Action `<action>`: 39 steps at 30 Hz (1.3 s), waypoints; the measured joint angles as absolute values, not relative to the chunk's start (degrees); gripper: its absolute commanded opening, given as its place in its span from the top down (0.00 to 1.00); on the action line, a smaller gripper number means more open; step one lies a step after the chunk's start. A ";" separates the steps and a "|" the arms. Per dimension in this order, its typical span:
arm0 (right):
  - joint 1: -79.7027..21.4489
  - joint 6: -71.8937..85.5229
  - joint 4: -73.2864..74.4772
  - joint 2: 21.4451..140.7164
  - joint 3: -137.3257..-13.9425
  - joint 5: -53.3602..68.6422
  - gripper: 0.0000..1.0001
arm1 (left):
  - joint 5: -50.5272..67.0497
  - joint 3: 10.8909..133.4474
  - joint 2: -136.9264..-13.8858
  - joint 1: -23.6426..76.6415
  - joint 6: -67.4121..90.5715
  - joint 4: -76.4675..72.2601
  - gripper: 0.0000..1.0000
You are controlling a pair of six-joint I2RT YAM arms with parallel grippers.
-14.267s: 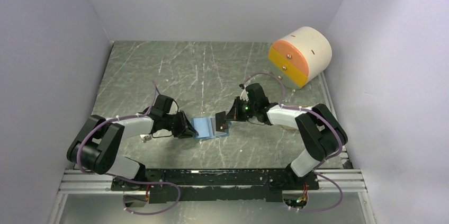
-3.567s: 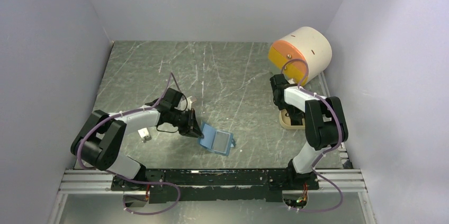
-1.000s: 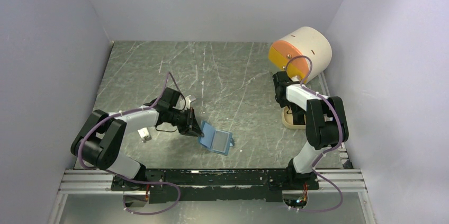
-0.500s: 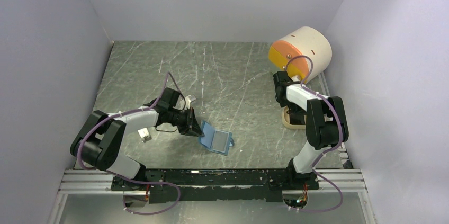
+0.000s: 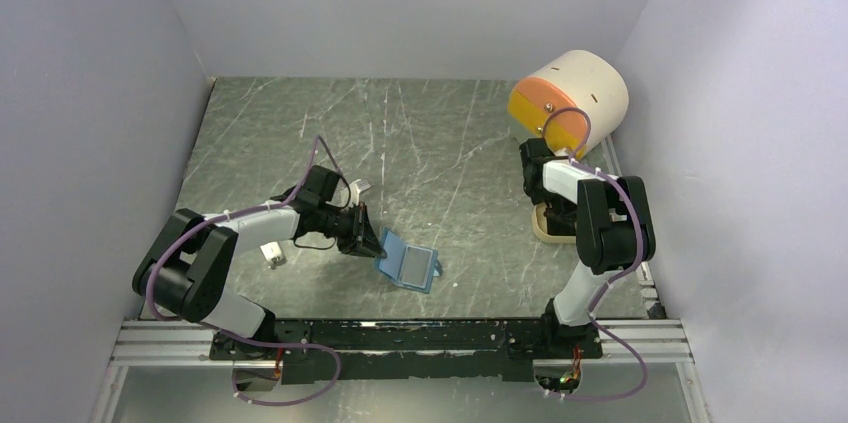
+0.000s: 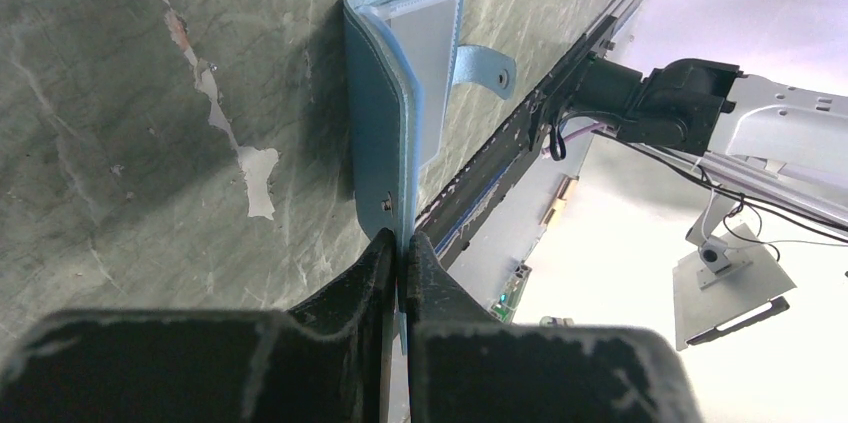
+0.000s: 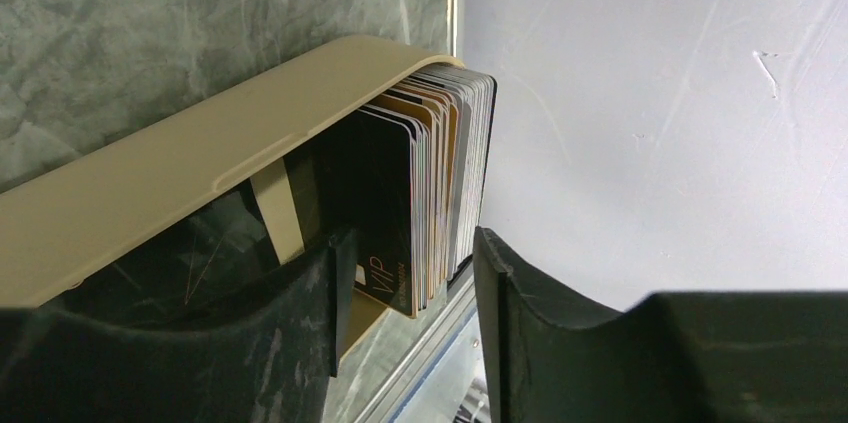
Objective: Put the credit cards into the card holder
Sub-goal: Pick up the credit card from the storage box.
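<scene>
Left pincer: clenched, jaws pressed together on the near edge of the card holder. The holder runs straight out from the tips. It lies open on the desk, with the gripped blue flap lifted off the surface and the paler inside panel facing away from the desk. Past the far end of that panel a small blue strap with a snap sticks out sideways. No card can be seen in the holder from this angle.

Behind this pincer, beside the forearm, a small white piece lies on the desk.

Right pincer: released, jaws spread wide. It points at the credit cards, with one finger either side of the near end of the stack. I cannot tell if either pad touches a card. The cards stand on edge, packed together, a black one marked VIP outermost, paler ones behind. They sit in a tan tray whose rim curves over them just beyond the tips.

Farther out from the right pincer, a cream drum with orange-yellow fronts stands by the wall.
</scene>
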State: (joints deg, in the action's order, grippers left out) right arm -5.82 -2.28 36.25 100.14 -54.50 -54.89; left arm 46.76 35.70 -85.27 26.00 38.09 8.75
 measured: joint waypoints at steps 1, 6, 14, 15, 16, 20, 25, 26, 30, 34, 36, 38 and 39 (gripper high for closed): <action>-5.69 -2.31 36.25 100.12 -54.48 -54.92 0.55 | 46.76 35.70 -85.27 26.00 38.15 8.75 0.91; -5.58 -2.39 35.79 100.12 -54.08 -55.02 0.66 | 46.78 35.70 -85.27 26.00 38.30 8.60 0.91; -5.61 -2.44 35.86 100.01 -54.06 -55.20 0.70 | 46.81 35.57 -85.23 26.00 38.35 8.34 0.91; -5.61 -2.44 35.90 99.85 -54.06 -55.20 0.70 | 46.81 35.51 -85.21 26.00 38.35 8.34 0.91; -5.61 -2.44 35.92 99.77 -54.06 -55.24 0.71 | 46.81 35.51 -85.21 26.00 38.35 8.34 0.91; -5.61 -2.42 36.18 99.24 -54.15 -55.37 0.72 | 46.81 35.48 -85.19 26.00 38.35 8.29 0.91; -5.61 -2.42 36.49 99.24 -54.26 -55.77 0.77 | 46.83 35.48 -85.17 26.00 38.37 8.23 0.91; -5.61 -2.42 36.56 99.24 -54.30 -55.83 0.78 | 46.83 35.48 -85.17 26.00 38.37 8.21 0.91; -5.67 -2.39 37.06 99.15 -54.54 -55.99 0.85 | 46.89 35.44 -85.17 26.00 38.37 7.97 0.91; -5.96 -1.93 37.60 98.80 -54.89 -55.70 0.91 | 47.22 35.09 -85.17 26.00 38.46 7.31 0.91; -6.24 -1.28 37.98 98.48 -55.09 -54.87 0.93 | 47.27 34.96 -85.17 26.00 38.63 7.09 0.91; -6.87 -0.38 38.50 98.35 -55.33 -54.04 0.97 | 47.46 34.94 -85.17 26.00 38.79 7.03 0.91; -7.27 0.01 38.98 98.35 -55.53 -53.56 0.98 | 47.62 34.94 -85.17 26.00 38.81 7.01 0.91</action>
State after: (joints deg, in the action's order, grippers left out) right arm -7.27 0.01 38.98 98.35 -55.53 -53.56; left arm 47.62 34.94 -85.17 26.00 38.81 7.01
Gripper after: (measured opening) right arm 0.070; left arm 0.096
